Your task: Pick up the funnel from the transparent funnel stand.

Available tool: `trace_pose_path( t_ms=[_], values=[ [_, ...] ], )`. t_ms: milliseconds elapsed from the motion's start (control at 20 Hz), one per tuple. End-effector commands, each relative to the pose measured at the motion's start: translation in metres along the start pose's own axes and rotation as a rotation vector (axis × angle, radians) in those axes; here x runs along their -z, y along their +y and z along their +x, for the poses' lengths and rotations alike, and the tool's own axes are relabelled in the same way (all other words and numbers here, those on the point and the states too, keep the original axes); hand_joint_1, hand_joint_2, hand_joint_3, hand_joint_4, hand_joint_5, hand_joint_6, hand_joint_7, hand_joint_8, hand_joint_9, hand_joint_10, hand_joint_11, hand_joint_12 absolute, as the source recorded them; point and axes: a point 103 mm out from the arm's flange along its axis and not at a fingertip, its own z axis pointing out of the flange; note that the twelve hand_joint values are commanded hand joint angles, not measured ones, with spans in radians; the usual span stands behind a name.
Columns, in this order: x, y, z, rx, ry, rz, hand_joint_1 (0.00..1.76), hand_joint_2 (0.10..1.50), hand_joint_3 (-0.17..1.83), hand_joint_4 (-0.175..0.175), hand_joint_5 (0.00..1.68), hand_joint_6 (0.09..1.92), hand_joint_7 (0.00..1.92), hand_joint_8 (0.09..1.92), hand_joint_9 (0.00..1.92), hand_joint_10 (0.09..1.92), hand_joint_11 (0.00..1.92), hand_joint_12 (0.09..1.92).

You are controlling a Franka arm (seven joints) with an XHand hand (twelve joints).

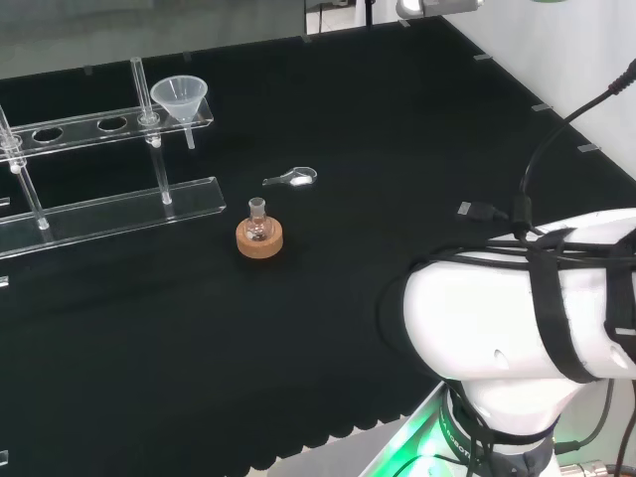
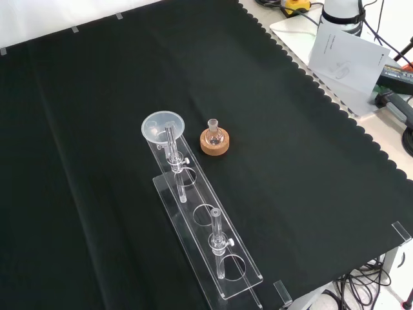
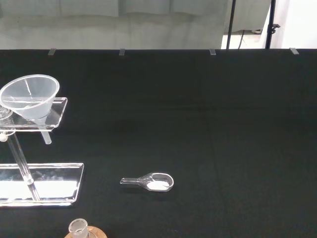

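A clear funnel (image 1: 180, 96) sits in the end hole of the transparent funnel stand (image 1: 109, 211), at the back left of the cloth in the head view. Its wide mouth faces up and its stem hangs down through the upper shelf. In the front view the funnel (image 2: 163, 126) is at the far end of the stand (image 2: 198, 194), which runs toward the camera. The wrist view looks at the funnel (image 3: 30, 96) and the stand's shelf (image 3: 57, 111) from some distance. The other holes of the stand hold nothing.
A small round flask on a cork ring (image 1: 259, 231) stands just in front of the stand; in the front view the flask (image 2: 213, 139) is right of the funnel. A clear scoop lies nearby. The arm's white link (image 1: 517, 318) is at the lower right.
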Motion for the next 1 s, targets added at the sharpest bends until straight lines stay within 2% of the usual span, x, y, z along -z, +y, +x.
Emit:
trace_pose_path(
  t_ms=[50,200,450,600,750,1000],
  values=[
    [0.000,0.001,-0.001,0.010,0.001,-0.009,0.06,1.11,0.39,0.004,0.22,0.09,0.00,0.25,0.07,0.66,0.03,1.34],
    [0.002,0.000,0.003,0.006,-0.006,-0.014,0.01,1.18,0.39,0.014,0.21,0.09,0.00,0.20,0.06,0.63,0.00,1.32],
    [0.002,0.002,-0.003,-0.006,0.010,-0.012,0.00,1.20,0.38,0.015,0.22,0.09,0.00,0.20,0.06,0.62,0.00,1.32],
    [0.000,0.003,0.000,-0.022,-0.003,-0.006,0.00,1.20,0.38,0.015,0.22,0.09,0.00,0.20,0.06,0.62,0.00,1.32],
    [-0.010,0.009,0.002,-0.044,-0.002,0.007,0.00,1.20,0.37,0.014,0.22,0.09,0.00,0.21,0.06,0.62,0.00,1.32],
    [-0.024,0.022,0.004,-0.047,-0.007,0.006,0.00,1.20,0.37,0.012,0.23,0.09,0.01,0.21,0.07,0.62,0.00,1.32]
  ],
)
